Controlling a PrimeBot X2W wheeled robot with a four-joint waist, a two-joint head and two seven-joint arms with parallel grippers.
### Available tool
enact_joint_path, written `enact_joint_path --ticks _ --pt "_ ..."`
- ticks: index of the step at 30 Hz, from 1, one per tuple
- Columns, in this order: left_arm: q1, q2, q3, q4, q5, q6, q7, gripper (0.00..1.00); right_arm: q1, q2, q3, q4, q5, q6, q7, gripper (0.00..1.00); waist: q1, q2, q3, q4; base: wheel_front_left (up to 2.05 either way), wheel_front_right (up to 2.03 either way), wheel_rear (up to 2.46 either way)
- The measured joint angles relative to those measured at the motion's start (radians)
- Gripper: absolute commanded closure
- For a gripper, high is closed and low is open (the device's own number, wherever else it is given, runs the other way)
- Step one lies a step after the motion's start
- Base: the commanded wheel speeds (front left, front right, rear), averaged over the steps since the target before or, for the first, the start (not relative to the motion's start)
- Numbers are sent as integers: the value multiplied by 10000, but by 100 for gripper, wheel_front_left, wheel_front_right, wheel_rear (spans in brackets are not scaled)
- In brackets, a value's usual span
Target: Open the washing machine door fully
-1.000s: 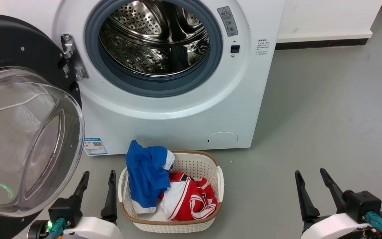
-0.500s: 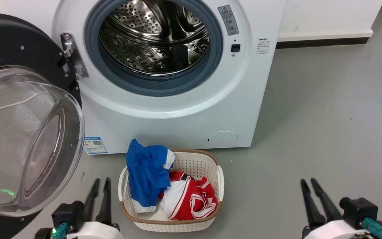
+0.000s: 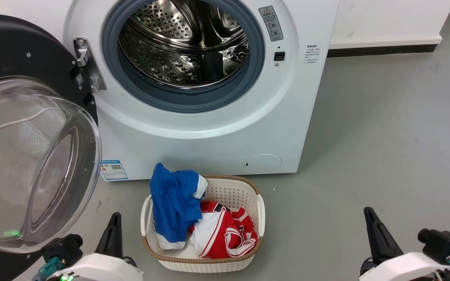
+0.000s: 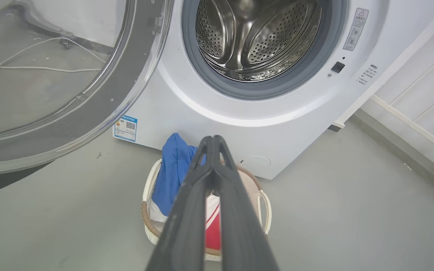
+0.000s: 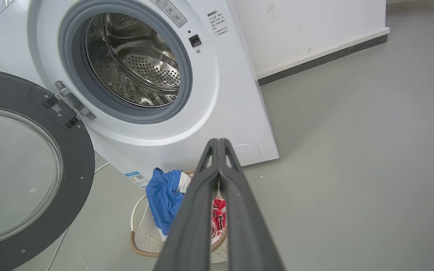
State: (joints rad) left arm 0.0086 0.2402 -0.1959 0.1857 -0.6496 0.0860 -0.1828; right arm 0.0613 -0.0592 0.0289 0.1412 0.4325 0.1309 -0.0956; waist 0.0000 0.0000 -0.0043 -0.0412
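Washing machine door (image 3: 29, 156) hangs wide open, just up-left of left gripper (image 3: 115, 220); drum (image 3: 182, 43) fully exposed. Left and right gripper (image 3: 369, 214) pinched closed, empty. Task looks unfinished.

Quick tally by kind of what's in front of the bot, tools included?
washer: 1
washing machine door: 1
laundry basket: 1
garments: 2 (blue garment, red and white garment)
tools: 2 (left tool, right tool, both shut)
total: 7

Left gripper (image 3: 115, 215) closed, right gripper (image 3: 367, 210) closed, both low
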Motion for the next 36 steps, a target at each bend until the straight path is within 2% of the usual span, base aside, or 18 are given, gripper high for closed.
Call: enact_joint_path --ticks 16,36 --pt "-244 -368 652 142 -2104 -443 617 100 -359 -82 -138 236 2715 -2 320 100 0 0 10 60 0 0 0" --pt "-499 -811 1338 267 -4282 -949 1277 100 -650 -146 -345 464 5423 -2 706 100 0 0 24 133 0 0 0"
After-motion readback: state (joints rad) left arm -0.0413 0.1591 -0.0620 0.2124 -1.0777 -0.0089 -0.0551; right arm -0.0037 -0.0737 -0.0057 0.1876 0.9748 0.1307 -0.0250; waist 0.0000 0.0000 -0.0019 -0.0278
